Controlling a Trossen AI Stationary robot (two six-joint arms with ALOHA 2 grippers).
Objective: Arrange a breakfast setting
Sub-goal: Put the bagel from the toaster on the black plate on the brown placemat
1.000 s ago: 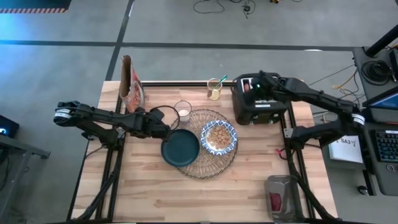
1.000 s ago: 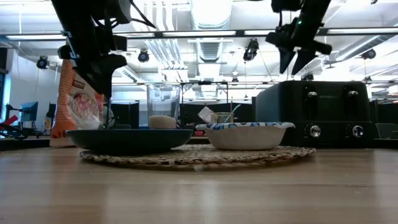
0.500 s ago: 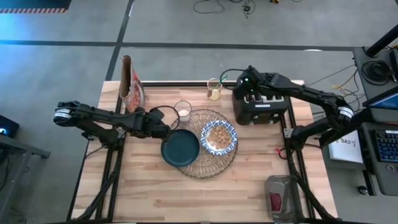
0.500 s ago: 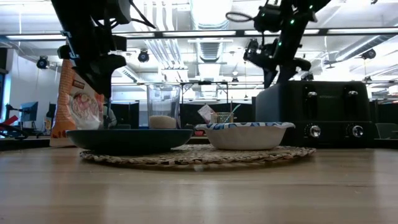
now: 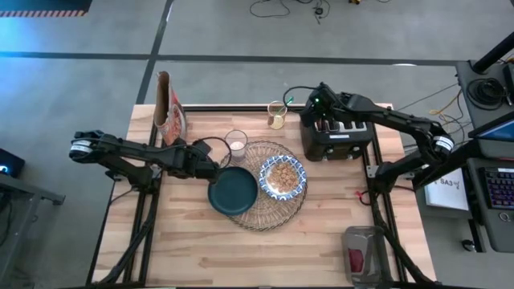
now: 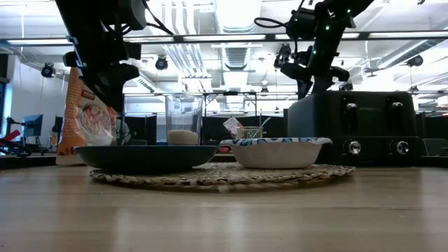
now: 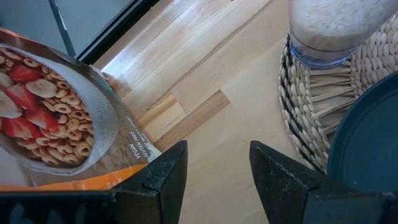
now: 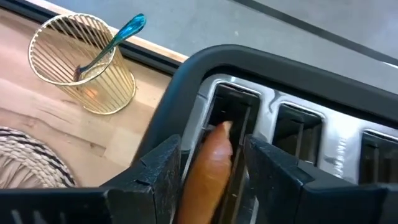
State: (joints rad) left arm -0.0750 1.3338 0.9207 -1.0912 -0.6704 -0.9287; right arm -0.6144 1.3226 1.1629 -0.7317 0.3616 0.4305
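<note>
A round tan woven placemat [image 5: 269, 210] carries a dark teal plate [image 5: 233, 191], which overhangs its left edge, and a blue-and-white bowl [image 5: 283, 177] of cereal on its right half. A small clear glass [image 5: 236, 143] stands on the mat's far left edge. The spoon [image 8: 118, 38] leans in a gold wire cup [image 5: 277, 114]. My left gripper [image 7: 214, 168] hovers open beside the plate's left rim. My right gripper [image 8: 211, 168] is open over the black toaster's [image 5: 333, 132] far left slot. Its fingers stand on either side of a brown piece [image 8: 208, 165] that sticks up from that slot.
A cereal bag [image 5: 171, 112] stands at the table's far left, close to my left arm. The toaster fills the far right, with the wire cup just to its left. A clear grey plastic container with a dark red thing in it stands at the near right corner. The near half of the table is bare wood.
My right gripper has gone toward the table's left edge and a little down, from over the toaster's middle to its far left slot. My left arm and the dishes have kept still.
</note>
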